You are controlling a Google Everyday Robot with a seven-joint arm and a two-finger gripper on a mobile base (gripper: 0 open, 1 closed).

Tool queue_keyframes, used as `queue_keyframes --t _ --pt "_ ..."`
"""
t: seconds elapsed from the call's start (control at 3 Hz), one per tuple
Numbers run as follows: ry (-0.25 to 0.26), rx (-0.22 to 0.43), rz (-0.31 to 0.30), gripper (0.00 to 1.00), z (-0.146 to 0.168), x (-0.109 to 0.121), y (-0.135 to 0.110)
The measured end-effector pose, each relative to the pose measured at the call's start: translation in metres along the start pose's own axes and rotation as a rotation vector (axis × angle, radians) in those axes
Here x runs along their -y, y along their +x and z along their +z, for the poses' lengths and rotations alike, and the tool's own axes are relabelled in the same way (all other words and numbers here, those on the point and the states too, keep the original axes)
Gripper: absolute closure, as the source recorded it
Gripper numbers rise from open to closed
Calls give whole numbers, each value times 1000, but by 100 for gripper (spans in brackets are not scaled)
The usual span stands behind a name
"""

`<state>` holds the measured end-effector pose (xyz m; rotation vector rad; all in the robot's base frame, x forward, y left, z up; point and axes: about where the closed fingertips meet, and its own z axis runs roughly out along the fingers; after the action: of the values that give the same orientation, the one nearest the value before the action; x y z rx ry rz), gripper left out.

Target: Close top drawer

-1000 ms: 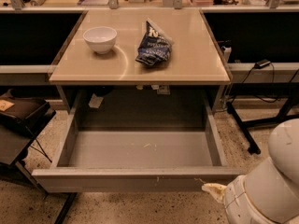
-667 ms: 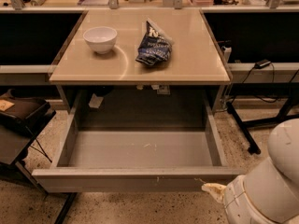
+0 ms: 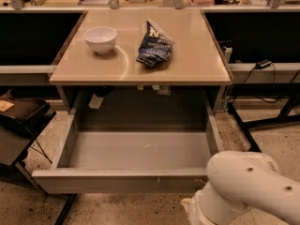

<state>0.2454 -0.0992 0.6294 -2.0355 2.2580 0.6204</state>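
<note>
The top drawer (image 3: 117,181) is a wide grey metal drawer pulled far out from under the tan tabletop (image 3: 197,64). Its inside is nearly empty and its flat front faces me with small pale scuffs. My white arm (image 3: 248,186) fills the bottom right corner, just in front of the drawer front's right end. My gripper (image 3: 186,204) is mostly hidden under the arm; only a pale tip shows below the drawer front.
A white bowl (image 3: 100,39) and a dark blue chip bag (image 3: 154,48) lie on the tabletop. A dark chair or cart (image 3: 21,121) stands at the left. Black table legs and cables (image 3: 262,121) are at the right, and cluttered shelves at the back.
My arm has dropped lower and shifted a little left across the bottom right corner. The drawer has not visibly moved.
</note>
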Motion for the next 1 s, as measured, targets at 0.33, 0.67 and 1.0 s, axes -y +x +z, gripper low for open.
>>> queue_keyframes --t 0.33,0.67,1.0 --pt "32 -39 42 0 45 45 -8" --pt "119 -71 125 0 34 97 -12" --pt "127 -72 134 0 32 100 -12"
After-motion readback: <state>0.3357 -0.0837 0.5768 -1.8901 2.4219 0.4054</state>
